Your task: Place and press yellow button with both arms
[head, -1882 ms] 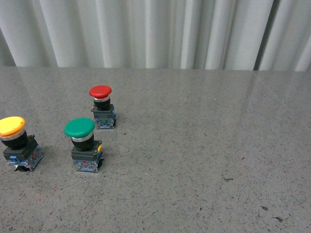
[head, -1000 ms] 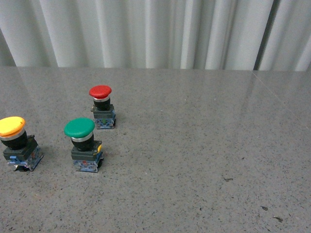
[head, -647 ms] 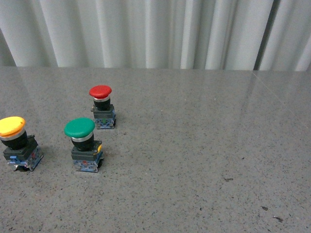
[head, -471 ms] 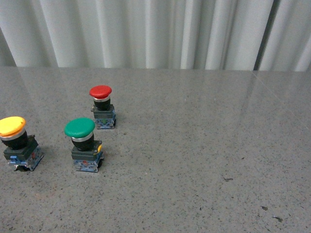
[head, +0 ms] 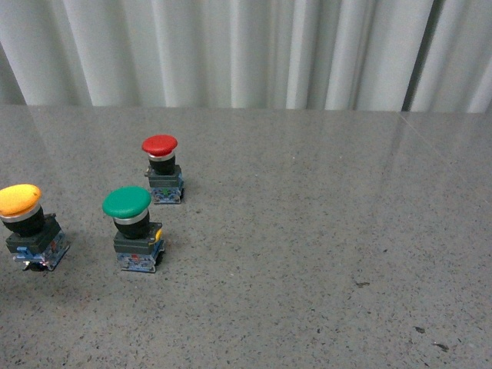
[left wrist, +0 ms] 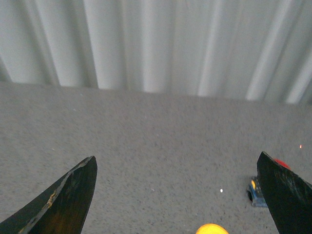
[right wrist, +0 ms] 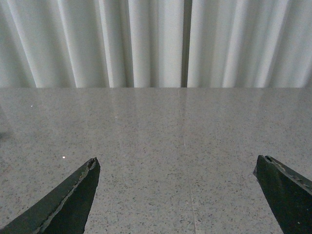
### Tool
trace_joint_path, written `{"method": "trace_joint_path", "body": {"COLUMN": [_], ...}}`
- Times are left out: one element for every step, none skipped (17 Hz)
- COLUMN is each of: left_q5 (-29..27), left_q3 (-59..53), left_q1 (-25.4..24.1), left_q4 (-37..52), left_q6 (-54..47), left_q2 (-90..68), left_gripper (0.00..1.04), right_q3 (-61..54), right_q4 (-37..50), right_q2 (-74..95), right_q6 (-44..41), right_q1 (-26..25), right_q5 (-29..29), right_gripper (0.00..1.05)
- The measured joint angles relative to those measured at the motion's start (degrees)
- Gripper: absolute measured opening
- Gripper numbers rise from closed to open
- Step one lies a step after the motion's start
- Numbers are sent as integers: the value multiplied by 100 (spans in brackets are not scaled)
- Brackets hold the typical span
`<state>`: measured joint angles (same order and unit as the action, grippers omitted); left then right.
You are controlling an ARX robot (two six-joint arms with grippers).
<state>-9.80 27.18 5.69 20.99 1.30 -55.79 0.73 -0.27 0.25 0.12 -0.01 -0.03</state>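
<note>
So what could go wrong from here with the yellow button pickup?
1. The yellow button stands close beside the green button; the wide-open left tool might knock the green one.
2. The left wrist view shows only the top of the yellow cap, so alignment is hard to judge.
3. The right tool has no button in its view, so its press may need a long reach.

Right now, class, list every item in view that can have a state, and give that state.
Yellow mushroom-capped push-button: upright, untouched.
Green mushroom-capped push-button: upright, untouched.
Red mushroom-capped push-button: upright, untouched.
Left arm's black tool: open, empty.
Right arm's black tool: open, empty.
</note>
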Motion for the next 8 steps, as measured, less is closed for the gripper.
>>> {"method": "trace_joint_path", "body": {"left_q5": [83, 96, 116, 184, 238, 234, 212, 186], "left_q3": [203, 455, 588, 791, 909, 968, 964, 920], "left_q1": [63, 168, 232, 297, 323, 358, 374, 387], "left_q4": [-48, -205, -267, -439, -476, -472, -479, -450], "left_q6": [-9, -22, -24, -13, 33, 133, 160, 173], "left_q2": [-455, -1023, -1318, -1641, -1849, -2079, -2269, -2413], "left_gripper": [98, 98, 98, 98, 98, 98, 98, 98], "right_q3": [0, 0, 0, 0, 0, 0, 0, 0], "right_q4": [0, 0, 0, 0, 0, 0, 0, 0], "right_q2": [0, 0, 0, 0, 0, 0, 0, 0], "right_q6": [0, 0, 0, 0, 0, 0, 0, 0], "right_q1": [0, 0, 0, 0, 0, 0, 0, 0], "right_q5": [0, 2, 0, 0, 0, 0, 0, 2], "right_gripper": [98, 98, 98, 98, 98, 98, 98, 98]}}
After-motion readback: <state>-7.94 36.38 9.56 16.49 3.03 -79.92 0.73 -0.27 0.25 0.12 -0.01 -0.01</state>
